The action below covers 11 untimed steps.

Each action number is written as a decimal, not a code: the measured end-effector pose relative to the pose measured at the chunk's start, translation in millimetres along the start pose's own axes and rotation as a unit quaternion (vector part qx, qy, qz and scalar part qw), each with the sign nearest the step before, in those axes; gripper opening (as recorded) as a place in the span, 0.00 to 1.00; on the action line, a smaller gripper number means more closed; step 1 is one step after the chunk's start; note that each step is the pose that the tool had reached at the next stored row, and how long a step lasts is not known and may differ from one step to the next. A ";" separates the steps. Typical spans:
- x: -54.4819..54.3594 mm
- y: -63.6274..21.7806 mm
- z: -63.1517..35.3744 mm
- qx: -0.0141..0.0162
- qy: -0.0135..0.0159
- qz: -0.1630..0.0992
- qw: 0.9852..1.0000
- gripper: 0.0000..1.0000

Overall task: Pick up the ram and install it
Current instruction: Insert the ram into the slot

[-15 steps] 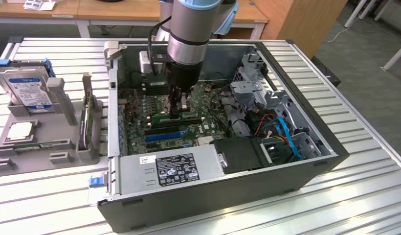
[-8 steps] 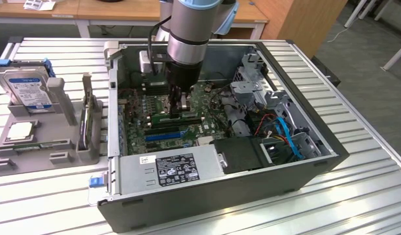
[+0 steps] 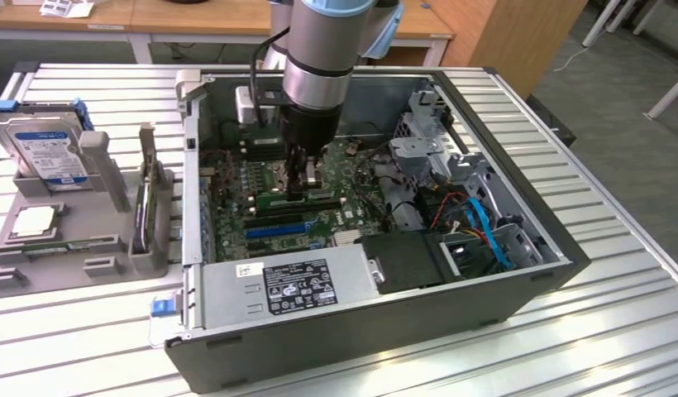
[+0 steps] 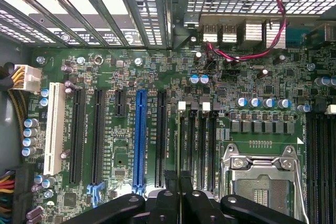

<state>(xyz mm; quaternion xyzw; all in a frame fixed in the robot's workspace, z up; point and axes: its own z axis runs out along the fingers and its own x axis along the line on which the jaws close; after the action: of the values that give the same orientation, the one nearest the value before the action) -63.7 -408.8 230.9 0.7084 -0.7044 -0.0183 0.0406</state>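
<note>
The ram (image 4: 180, 145) is a thin green stick seen edge-on in the wrist view, running out from between my two dark fingers (image 4: 170, 182). My gripper (image 4: 179, 179) is shut on it. The stick lies along the first of the black memory slots (image 4: 202, 145), by a white end clip (image 4: 181, 106). In the exterior view my gripper (image 3: 303, 188) reaches down into the open computer case (image 3: 537, 273) over the green motherboard (image 3: 250, 186), with the ram (image 3: 317, 198) as a green strip right beneath the fingers. Whether it is seated in the slot is unclear.
A metal CPU socket (image 4: 260, 177) lies beside the memory slots, and a blue expansion slot (image 4: 139, 135) on the other side. The power supply (image 3: 289, 285), drive cage (image 3: 427, 149) and blue cables (image 3: 483, 223) crowd the case. A grey holder (image 3: 107, 248) with a hard drive (image 3: 47, 149) stands outside, at the exterior view's left.
</note>
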 end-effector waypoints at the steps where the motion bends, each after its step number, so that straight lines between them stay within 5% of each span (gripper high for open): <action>1: 0.0 -0.1 0.0 0.000 0.000 0.000 1.000 0.12; 11: -0.5 -0.2 1.9 0.000 0.000 0.000 1.000 0.12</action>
<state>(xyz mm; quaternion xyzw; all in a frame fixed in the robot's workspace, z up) -63.7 -408.4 228.9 0.7084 -0.7044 -0.0183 0.0406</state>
